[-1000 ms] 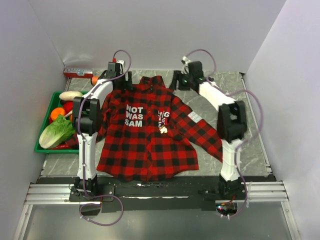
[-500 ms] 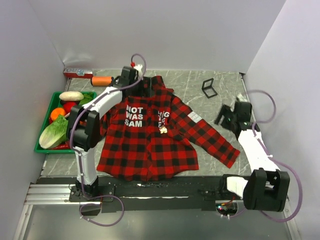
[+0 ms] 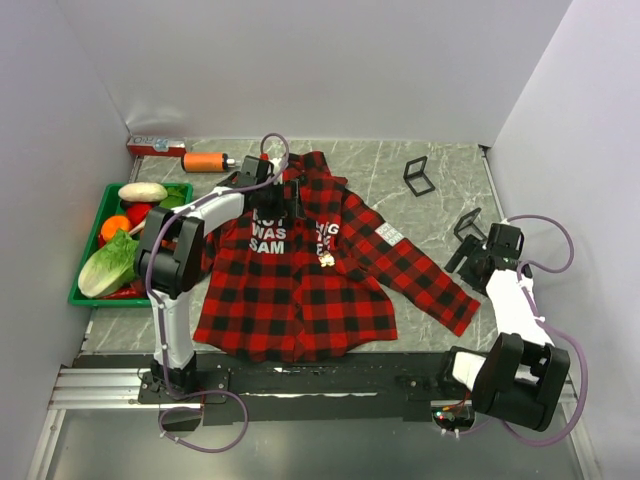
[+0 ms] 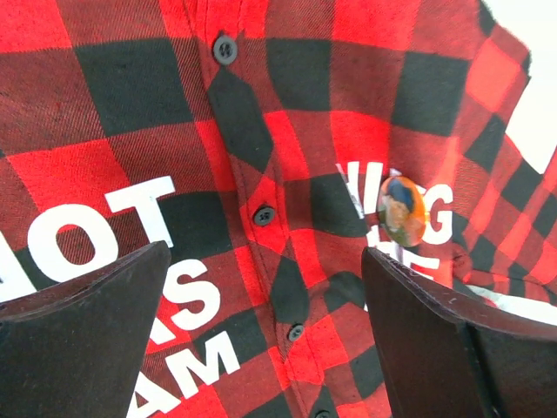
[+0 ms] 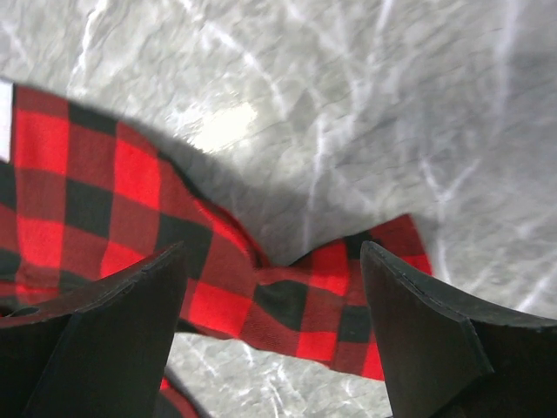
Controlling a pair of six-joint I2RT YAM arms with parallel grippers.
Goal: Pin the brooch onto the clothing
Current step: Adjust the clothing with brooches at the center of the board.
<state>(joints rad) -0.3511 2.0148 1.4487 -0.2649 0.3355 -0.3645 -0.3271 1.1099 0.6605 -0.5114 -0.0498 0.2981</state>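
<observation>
Both grippers open and empty over the spread shirt

The red-and-black plaid button-up shirt [image 3: 300,285] lies flat, front up, on the grey marbled table top [image 3: 400,165], collar toward the far wall. The left gripper [image 4: 265,252] hangs above the chest, fingers spread wide and holding nothing. An oval orange-and-dark mottled brooch [image 4: 402,210] sits on the white block lettering [image 4: 144,218], just right of the button placket [image 4: 263,214]; whether it is pinned cannot be told. The right gripper [image 5: 271,248] stands wide apart too, empty, over the outstretched sleeve cuff [image 5: 348,296]. A green tray [image 3: 87,243] of vegetables sits left of the shirt.
</observation>
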